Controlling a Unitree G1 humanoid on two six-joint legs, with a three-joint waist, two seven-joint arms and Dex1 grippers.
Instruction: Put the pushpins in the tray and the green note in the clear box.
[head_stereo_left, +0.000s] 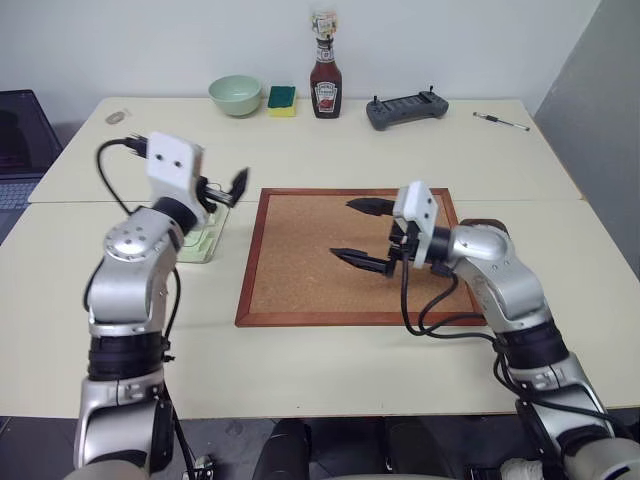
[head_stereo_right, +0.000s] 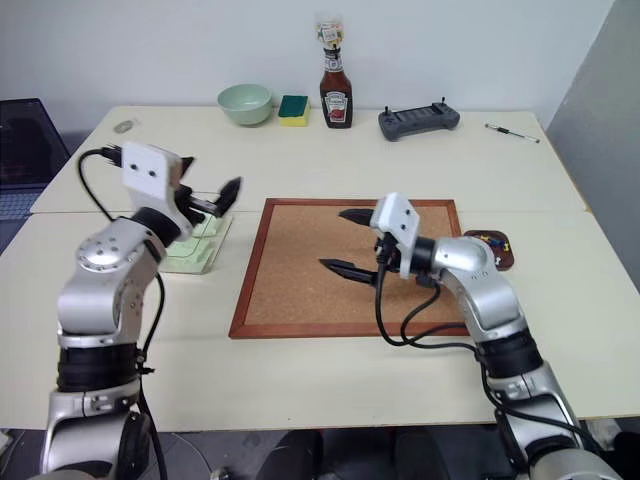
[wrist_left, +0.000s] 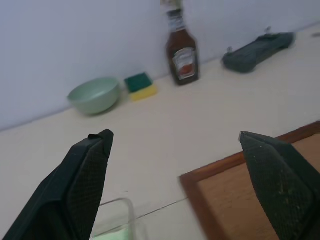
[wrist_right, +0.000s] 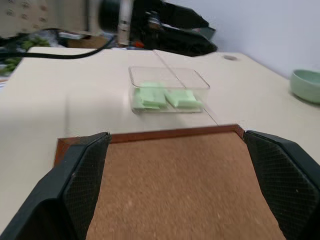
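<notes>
Right wrist view shows the green note (wrist_right: 167, 98) already lying inside the clear box (wrist_right: 168, 79), left of the corkboard (head_stereo_left: 345, 258). The left end effector (wrist_left: 175, 185) hovers above it, wide open and empty. The right end effector (head_stereo_left: 362, 233), also wide open, holds nothing. Farther right, pushpins (head_stereo_right: 494, 240) sit in the tray (head_stereo_right: 499, 254); the task looks nearly done.

The corkboard (head_stereo_left: 345, 257) lies bare mid-surface, giving open passage. Along the far edge stand a bowl (head_stereo_left: 235, 95), sponge (head_stereo_left: 282, 100), ketchup bottle (head_stereo_left: 326, 78) and controller (head_stereo_left: 406, 108). The clear box (wrist_right: 167, 90) sits just beyond the board's left side.
</notes>
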